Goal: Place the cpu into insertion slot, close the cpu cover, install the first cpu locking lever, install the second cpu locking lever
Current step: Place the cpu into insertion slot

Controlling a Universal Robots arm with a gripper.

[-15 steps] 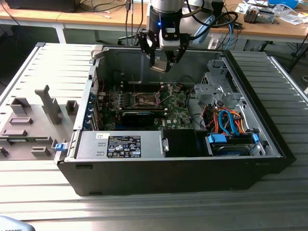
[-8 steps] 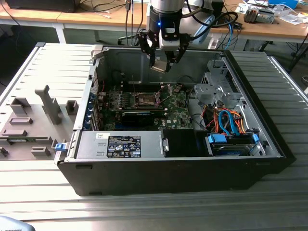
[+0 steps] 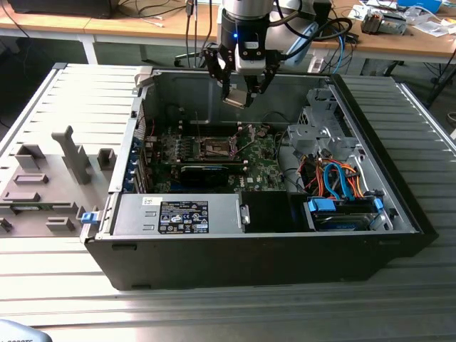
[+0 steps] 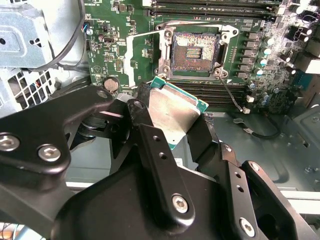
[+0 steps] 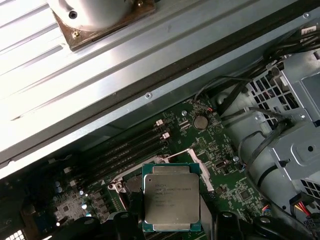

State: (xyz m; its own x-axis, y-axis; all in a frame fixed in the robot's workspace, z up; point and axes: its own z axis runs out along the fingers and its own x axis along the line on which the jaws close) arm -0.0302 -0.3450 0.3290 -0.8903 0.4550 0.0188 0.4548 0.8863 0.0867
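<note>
Your gripper point(image 3: 236, 97) hangs at the upper middle of the exterior view, over the open computer case point(image 3: 178, 267). Its fingers point(image 4: 150, 145) are closed on opposite edges of the cpu point(image 4: 172, 112), holding it in the air. The insertion slot point(image 4: 194, 52) lies uncovered on the green motherboard point(image 4: 110, 55) near that view's centre, well apart from the chip.
</note>
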